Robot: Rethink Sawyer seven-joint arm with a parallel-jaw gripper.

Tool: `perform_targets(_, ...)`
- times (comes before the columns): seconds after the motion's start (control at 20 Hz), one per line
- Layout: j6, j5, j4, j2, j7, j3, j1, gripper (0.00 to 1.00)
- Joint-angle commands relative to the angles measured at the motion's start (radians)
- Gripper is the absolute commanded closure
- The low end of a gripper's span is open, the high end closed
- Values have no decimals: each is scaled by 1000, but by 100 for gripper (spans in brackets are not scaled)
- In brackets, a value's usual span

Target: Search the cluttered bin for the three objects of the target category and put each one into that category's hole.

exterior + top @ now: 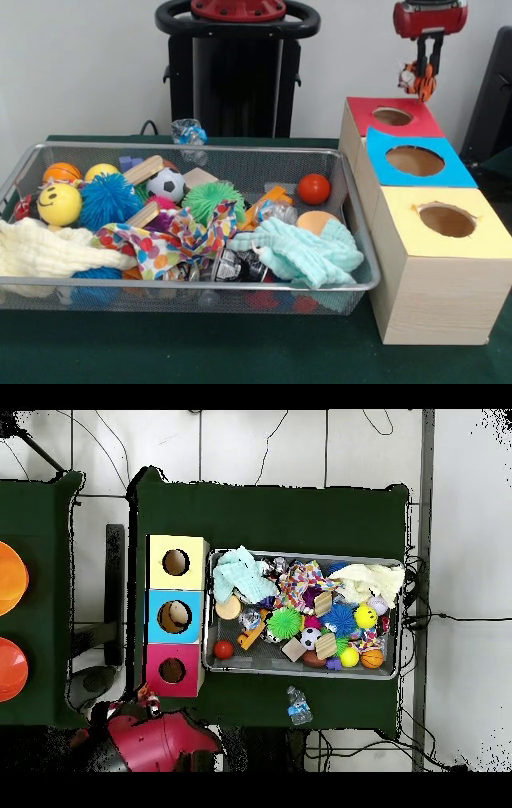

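Jaws (pixel 423 82) apparently around orange toy (pixel 422 83)

I see the red and black arm coming down at the far right, its gripper (pixel 422 80) pointing straight down with the black fingers (pixel 419 58) closed on a small orange toy (pixel 418 82) that dangles between them. From overhead, I see the red arm (pixel 160 736) low, near the base, gripper (pixel 152 704) at its tip.

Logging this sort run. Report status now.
Gripper shut on small orange toy, near red-topped box hole. Wire bin crowded with balls and cloths. Nothing blocking the hole.
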Motion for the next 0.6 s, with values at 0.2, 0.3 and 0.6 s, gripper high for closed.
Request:
perform_targets(0.2, 231, 90, 64, -148, 76, 60, 8, 100)
perform_targets(0.3, 227, 92, 67, -146, 68, 62, 2, 100)
perform_targets(0.6, 175, 83, 73, -109, 72, 62, 5, 100)
